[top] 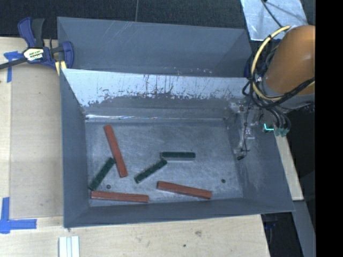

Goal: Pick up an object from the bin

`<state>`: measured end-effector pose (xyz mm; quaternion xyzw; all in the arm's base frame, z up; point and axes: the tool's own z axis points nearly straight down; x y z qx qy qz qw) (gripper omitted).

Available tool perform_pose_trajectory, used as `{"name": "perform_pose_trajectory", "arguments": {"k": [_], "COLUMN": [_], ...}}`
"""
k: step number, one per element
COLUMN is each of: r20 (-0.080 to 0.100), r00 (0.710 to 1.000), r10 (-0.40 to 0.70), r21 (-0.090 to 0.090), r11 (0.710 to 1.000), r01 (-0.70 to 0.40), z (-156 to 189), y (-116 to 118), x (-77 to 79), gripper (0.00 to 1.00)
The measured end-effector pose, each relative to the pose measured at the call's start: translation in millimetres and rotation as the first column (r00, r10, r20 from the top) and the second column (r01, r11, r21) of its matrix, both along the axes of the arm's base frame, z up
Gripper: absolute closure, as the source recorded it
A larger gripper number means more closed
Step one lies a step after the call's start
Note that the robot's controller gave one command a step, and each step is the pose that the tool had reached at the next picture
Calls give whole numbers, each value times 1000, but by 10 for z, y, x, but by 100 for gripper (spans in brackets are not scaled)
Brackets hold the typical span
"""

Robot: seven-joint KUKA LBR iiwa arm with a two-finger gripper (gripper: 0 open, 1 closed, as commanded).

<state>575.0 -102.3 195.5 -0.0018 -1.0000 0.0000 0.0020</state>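
Note:
My gripper [242, 150] hangs at the right side of the bin, close to the right wall and just above the floor, with nothing seen in it. The nearest thing is a short dark green bar [178, 155], lying flat to the gripper's left near the middle of the bin. A red-brown bar [184, 189] lies towards the front, below and left of the gripper. A second dark green bar [150, 171] lies slanted just left of the first.
On the bin's left half lie a slanted red-brown bar [115, 150], a dark green bar [102, 173] beside it, and a red-brown bar [119, 197] along the front wall. The arm with its orange cover and cables stands over the right rim.

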Motion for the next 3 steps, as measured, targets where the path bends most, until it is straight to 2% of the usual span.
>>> {"name": "perform_pose_trajectory", "arguments": {"k": [1, 2, 3], "r20": [2, 9, 10], "r00": [982, 987, 986], "r10": [-189, -162, -168], "r21": [0, 1, 3], "r11": [982, 987, 986], "r01": [189, 162, 168], "z": [-1265, -947, -953], "y": [763, 1167, 1532], "x": [184, 101, 101], "gripper": [0, 0, 0]}}
